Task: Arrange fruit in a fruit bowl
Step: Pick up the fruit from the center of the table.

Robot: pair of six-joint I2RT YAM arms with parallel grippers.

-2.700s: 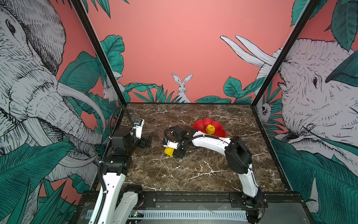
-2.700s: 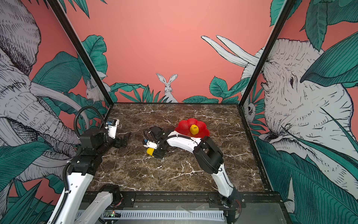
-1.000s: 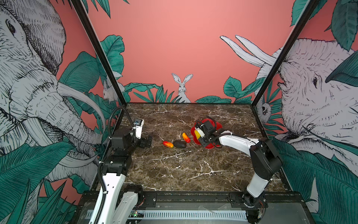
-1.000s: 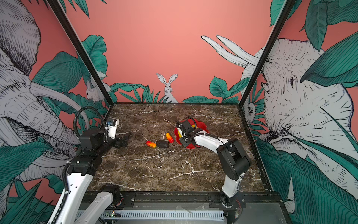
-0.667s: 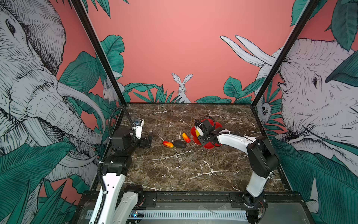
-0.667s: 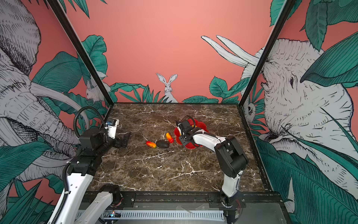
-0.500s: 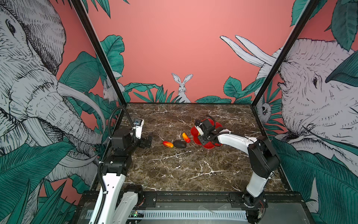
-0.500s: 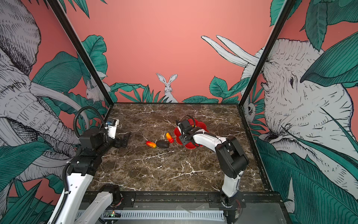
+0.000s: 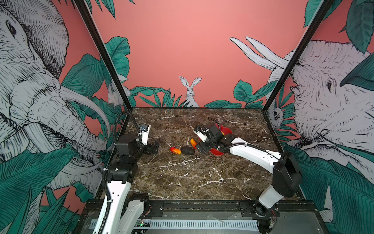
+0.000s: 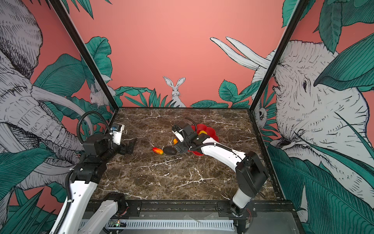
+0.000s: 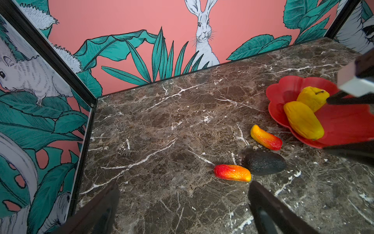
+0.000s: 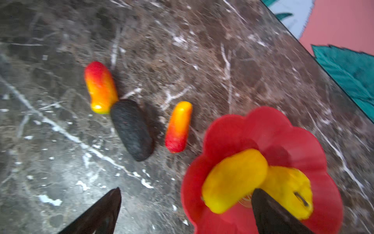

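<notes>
surface: brown marble table | walls: pink jungle mural | left gripper, right gripper: both released

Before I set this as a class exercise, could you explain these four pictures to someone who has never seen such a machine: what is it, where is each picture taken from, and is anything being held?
Two white-and-black robot arms stand at the near edge of a brown marble table. Both top views look down from above and behind them; each of the other two pictures comes from a camera on an arm's wrist.

The left hand is open and empty. The right hand is also open, over the shallow red flower-shaped bowl, and holds nothing.

In the bowl lie a round yellow toy fruit with a dark stem and a long yellow toy fruit. On the table beside it lie two red-orange oblong toy fruits and a black oval toy fruit.
</notes>
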